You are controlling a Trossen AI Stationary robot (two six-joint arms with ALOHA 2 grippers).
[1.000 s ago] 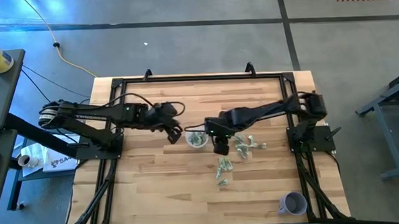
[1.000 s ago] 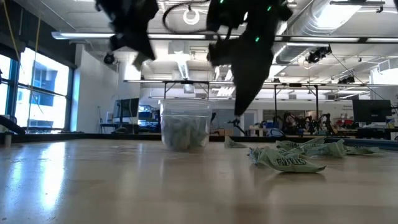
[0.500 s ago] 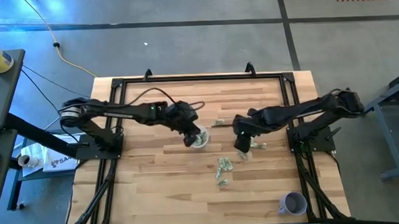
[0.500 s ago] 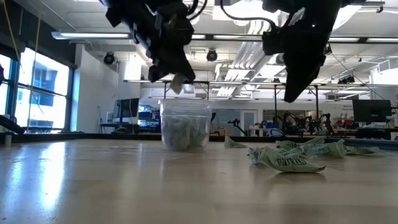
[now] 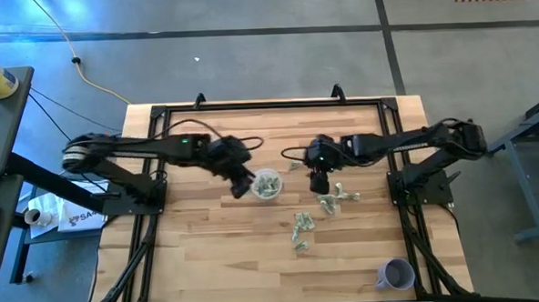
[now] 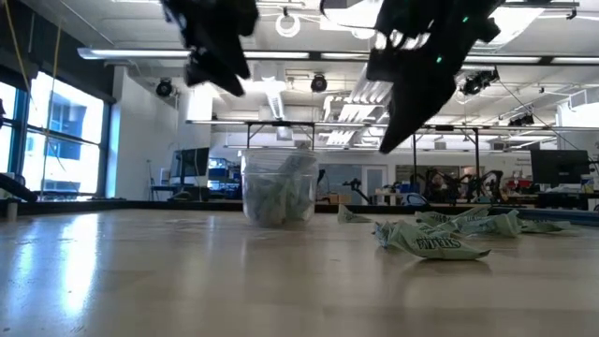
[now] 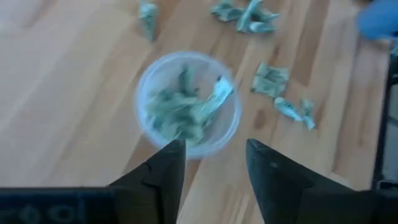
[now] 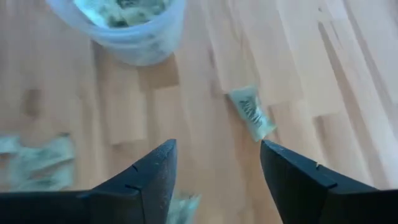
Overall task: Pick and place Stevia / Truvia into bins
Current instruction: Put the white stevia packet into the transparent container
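Observation:
The clear cup (image 5: 267, 184) stands on its base mid-table, partly filled with green-and-white Stevia packets (image 7: 177, 112); one packet (image 7: 219, 94) leans up against its rim. More packets lie flat on the wood to the right (image 5: 335, 197) and toward the near edge (image 5: 300, 228), and one (image 8: 251, 113) lies near the cup. My left gripper (image 7: 211, 155) hovers open just left of the cup and above it (image 5: 241, 181). My right gripper (image 8: 217, 155) hovers open over bare wood right of the cup (image 5: 318, 180), empty.
A lavender cup (image 5: 395, 275) stands at the near right corner. The black frame rails (image 5: 267, 104) run round the table's edges. Bare wood lies left of and in front of the clear cup (image 6: 278, 187).
My left gripper carried a packet over the cup, let it go and drew back toward the table's left edge; the packet now leans in the cup. My right gripper moved away from the cup toward the right edge, then a little toward the far edge.

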